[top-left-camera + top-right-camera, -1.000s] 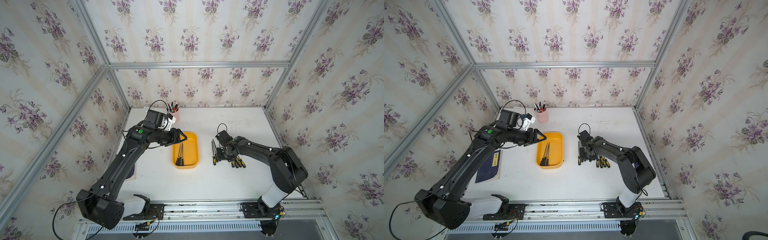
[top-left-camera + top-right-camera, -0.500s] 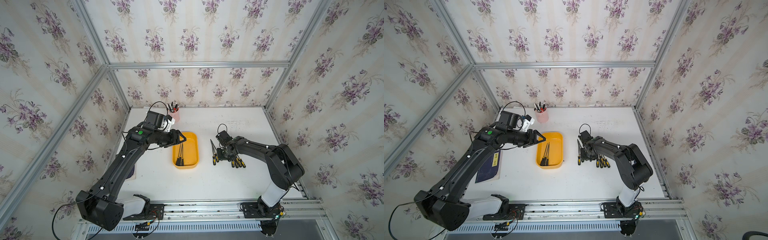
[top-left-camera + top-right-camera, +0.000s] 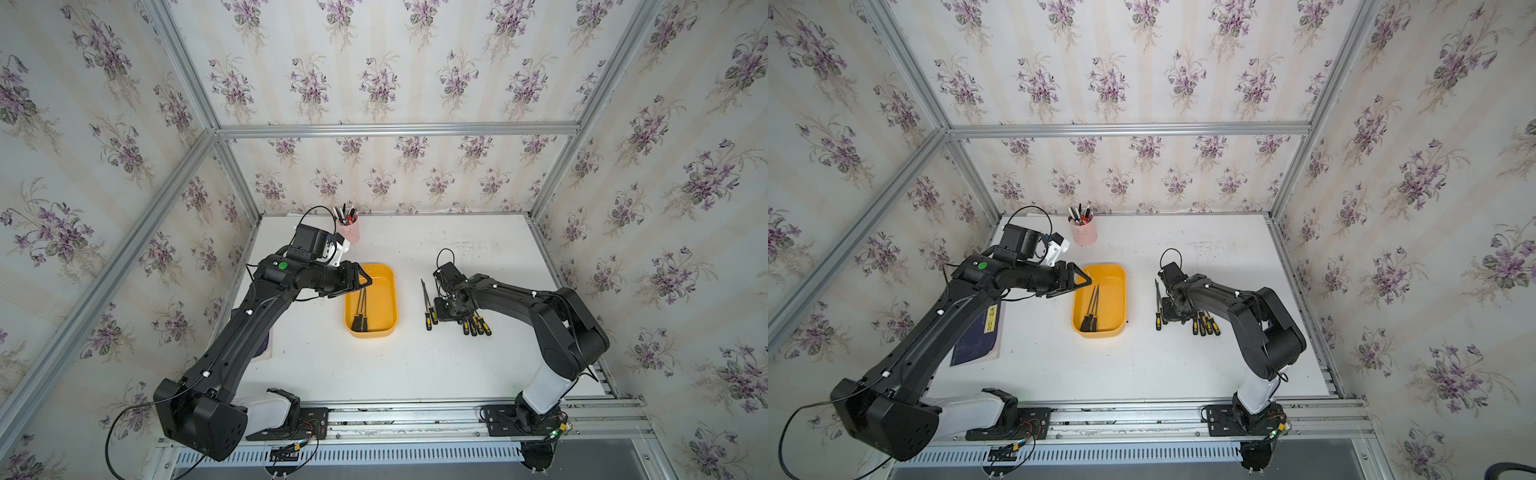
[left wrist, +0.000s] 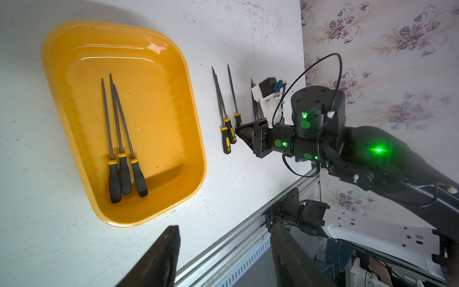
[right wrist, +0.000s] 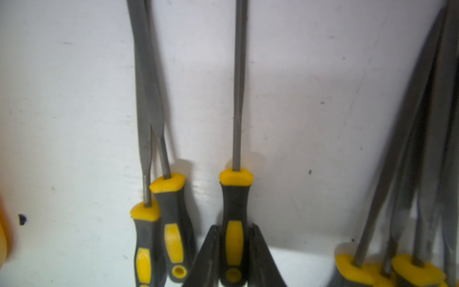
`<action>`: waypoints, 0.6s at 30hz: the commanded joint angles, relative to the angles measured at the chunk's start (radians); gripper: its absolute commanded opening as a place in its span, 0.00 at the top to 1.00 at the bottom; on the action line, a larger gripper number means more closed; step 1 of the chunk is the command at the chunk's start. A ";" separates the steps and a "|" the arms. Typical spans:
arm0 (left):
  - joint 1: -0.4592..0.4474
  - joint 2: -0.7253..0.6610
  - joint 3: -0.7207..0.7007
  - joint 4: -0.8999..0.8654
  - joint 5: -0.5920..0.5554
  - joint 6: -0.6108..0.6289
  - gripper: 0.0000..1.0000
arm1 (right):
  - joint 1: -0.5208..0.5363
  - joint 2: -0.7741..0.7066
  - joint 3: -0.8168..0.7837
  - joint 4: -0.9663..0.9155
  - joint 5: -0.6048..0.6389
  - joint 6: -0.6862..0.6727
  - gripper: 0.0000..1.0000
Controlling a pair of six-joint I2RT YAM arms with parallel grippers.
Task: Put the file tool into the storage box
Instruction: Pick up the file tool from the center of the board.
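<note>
My right arm (image 3: 511, 297) stretches low across the white table (image 3: 415, 365), wrist bent down. The right gripper (image 5: 234, 226) clamps both fingers (image 5: 211, 248) against the black-and-yellow handle of one file (image 5: 235, 191). That file lies flat on the table, to the right of the storage box (image 4: 154, 111), between a pair of files (image 5: 159, 223) and a bundle of files (image 5: 397, 268). My left arm (image 3: 249, 328) reaches forward. Its left gripper (image 3: 365, 283) hangs spread wide and empty over the box's left edge. Three files (image 4: 119, 149) lie inside the box.
</note>
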 commanded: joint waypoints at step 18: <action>-0.007 0.052 0.015 0.292 0.229 -0.216 0.32 | 0.002 -0.567 -0.072 -0.009 -0.336 -0.059 0.94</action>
